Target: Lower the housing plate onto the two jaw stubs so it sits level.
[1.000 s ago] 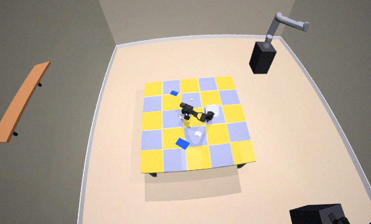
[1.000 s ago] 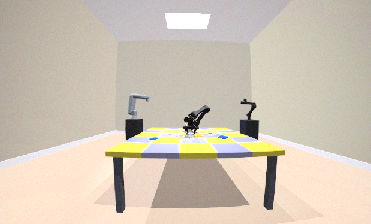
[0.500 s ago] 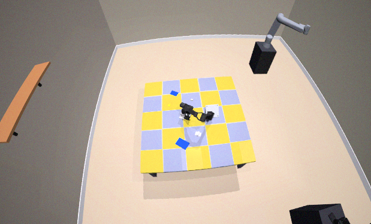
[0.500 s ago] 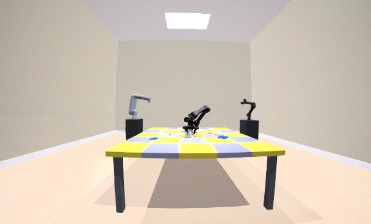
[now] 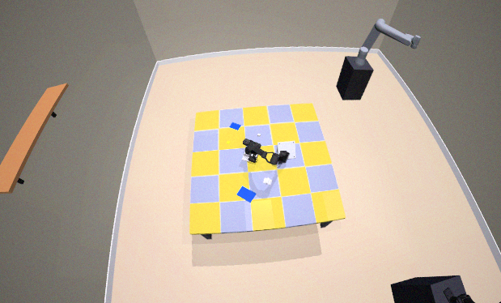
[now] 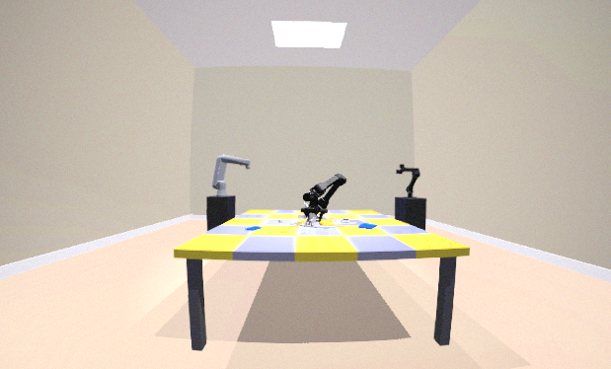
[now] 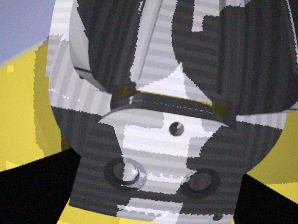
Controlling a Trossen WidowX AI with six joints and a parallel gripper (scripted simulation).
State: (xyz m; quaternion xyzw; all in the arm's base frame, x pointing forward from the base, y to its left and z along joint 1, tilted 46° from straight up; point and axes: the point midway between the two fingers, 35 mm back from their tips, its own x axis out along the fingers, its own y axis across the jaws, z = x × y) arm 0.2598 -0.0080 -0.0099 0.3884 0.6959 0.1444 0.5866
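The pale grey housing plate lies across the wrist view, with one small hole and two larger round holes. A bright round stub shows in the left large hole; the right one is in shadow. My gripper is shut on the housing plate, with a black finger at each side. The two jaws, left and right, extend beyond the plate towards the top of the wrist view. Whether the plate touches the stubs all round or sits level cannot be told. The top and exterior views show the parts very small.
On the checkered table lie a white square plate, small white parts, a small white piece, a large blue rectangle and a smaller blue rectangle.
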